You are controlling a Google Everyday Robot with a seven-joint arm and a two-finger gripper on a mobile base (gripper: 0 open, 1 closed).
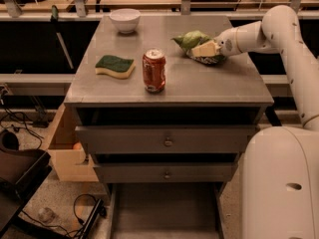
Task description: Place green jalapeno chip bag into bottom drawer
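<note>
While extending in from the right, touching the green jalapeno chip bag [191,38] with the gripper [204,49], far right on the cabinet top [199,86], lying mostly leftward of it. Clamped or apart: cannot tell. Standing open near, below-left: the bottom drawer [164,210].

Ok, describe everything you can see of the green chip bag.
The green jalapeno chip bag is a small crumpled packet, foil-like, light green on top and darker underneath. It lies on the cabinet top, back right, apart from the red can. The claw rests on its right side, hiding part of it. The bottom drawer stands open below.
</note>
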